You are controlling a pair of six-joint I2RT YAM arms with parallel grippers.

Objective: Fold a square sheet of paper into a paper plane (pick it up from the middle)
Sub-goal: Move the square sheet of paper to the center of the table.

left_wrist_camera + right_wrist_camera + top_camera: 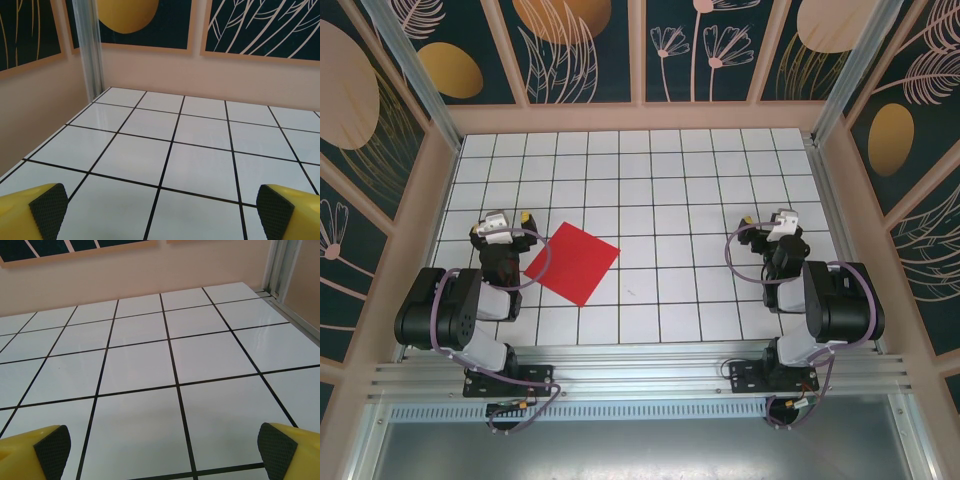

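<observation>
Well, the red sheet of paper (574, 262) lies flat on the white tiled worktop (700, 190), in the near left part, turned so that its corners point like a diamond. It is just to the right of the left end effector (506, 219), and I cannot tell whether its left corner touches that arm. The right end effector (767, 219) is well apart from it, on the right side.

Both end effectors are spread wide with nothing between them. In the left wrist view the black pads (48, 207) stand at the two sides of the picture with bare tiles between, and the right wrist view shows the same.

I judge the paper to be very light, thin and floppy, and the tiles look glossy, so I expect it to slide if I push it from one side. No edge is lifted to slip a finger under. Taking it at the middle, as the task asks, probably means pressing down and closing so that a small ridge bunches up between the pads. Too hard a squeeze could leave a stray crease.
</observation>
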